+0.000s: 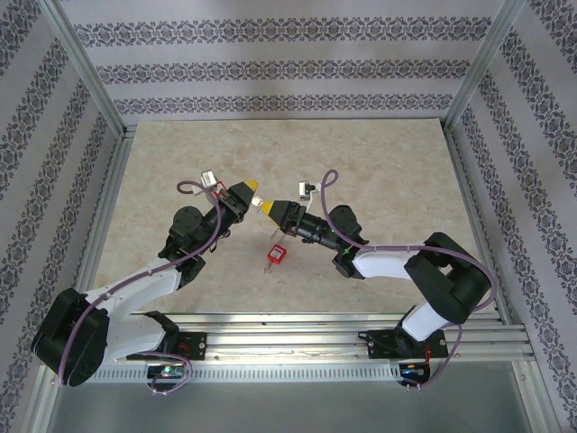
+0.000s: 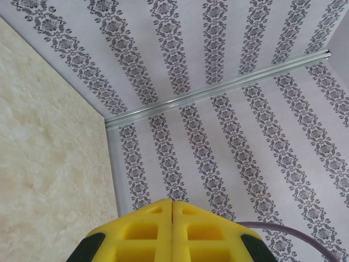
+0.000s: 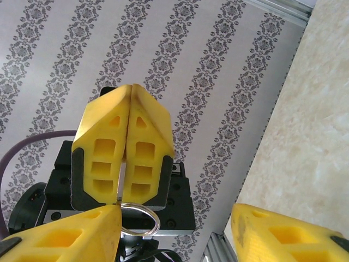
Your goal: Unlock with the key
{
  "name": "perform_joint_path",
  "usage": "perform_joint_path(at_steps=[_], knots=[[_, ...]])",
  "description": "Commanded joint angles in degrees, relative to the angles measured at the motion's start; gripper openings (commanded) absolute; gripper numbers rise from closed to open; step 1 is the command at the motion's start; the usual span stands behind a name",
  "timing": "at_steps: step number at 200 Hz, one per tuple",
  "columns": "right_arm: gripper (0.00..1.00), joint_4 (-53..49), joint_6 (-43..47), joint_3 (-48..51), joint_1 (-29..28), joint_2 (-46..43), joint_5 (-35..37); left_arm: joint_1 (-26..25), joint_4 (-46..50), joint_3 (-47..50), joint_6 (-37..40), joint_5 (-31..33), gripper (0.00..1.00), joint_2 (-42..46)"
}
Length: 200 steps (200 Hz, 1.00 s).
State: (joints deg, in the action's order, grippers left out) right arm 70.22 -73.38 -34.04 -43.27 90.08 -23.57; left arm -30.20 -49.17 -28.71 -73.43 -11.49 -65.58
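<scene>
In the top external view, the left gripper (image 1: 250,190) and the right gripper (image 1: 264,207) hang with their tips near each other over the middle of the table (image 1: 388,180). The red padlock (image 1: 278,253) shows just on the arm-base side of them, with a silver part (image 1: 269,264) at its lower left that is too small to identify as the key. In the left wrist view, the left gripper (image 2: 172,204) is clenched, its yellow pads (image 2: 147,232) pressed flat together. In the right wrist view, the right gripper (image 3: 175,218) stands released with its fingers (image 3: 283,234) well apart, facing the clenched left gripper (image 3: 129,93); a metal ring (image 3: 139,217) shows just beneath those closed pads, and whether it is gripped cannot be told.
</scene>
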Motion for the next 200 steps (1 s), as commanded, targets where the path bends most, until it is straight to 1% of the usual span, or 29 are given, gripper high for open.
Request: perform_joint_path(at_steps=[1,18,62,101,133,183,200], knots=[[0.56,4.01,0.4,0.37,-0.35,-2.6,0.46,-0.75,-1.03,1.2,1.71,-2.84,0.0,0.32],[0.56,2.57,1.25,0.81,-0.33,-3.77,0.46,-0.8,-1.05,1.21,1.77,-2.84,0.0,0.28],[0.56,3.52,0.9,0.53,-0.39,-3.69,-0.04,-0.75,-0.85,1.3,1.74,-2.93,0.0,0.16],[0.53,4.08,0.22,-1.71,-1.02,-0.79,-1.12,-0.88,-0.88,1.07,1.85,-3.02,0.0,0.05],[0.47,5.28,-0.62,-3.31,-1.63,1.53,-1.39,-1.05,-0.91,1.11,1.95,-3.05,0.0,-0.07],[0.39,5.28,-0.93,-4.08,-1.78,1.89,-1.39,-1.18,-1.36,1.24,2.25,-3.19,0.0,-0.42],[0.34,5.45,-1.15,-4.27,-1.82,2.08,-1.55,-1.26,-1.43,1.44,2.25,-3.1,0.0,-0.6]])
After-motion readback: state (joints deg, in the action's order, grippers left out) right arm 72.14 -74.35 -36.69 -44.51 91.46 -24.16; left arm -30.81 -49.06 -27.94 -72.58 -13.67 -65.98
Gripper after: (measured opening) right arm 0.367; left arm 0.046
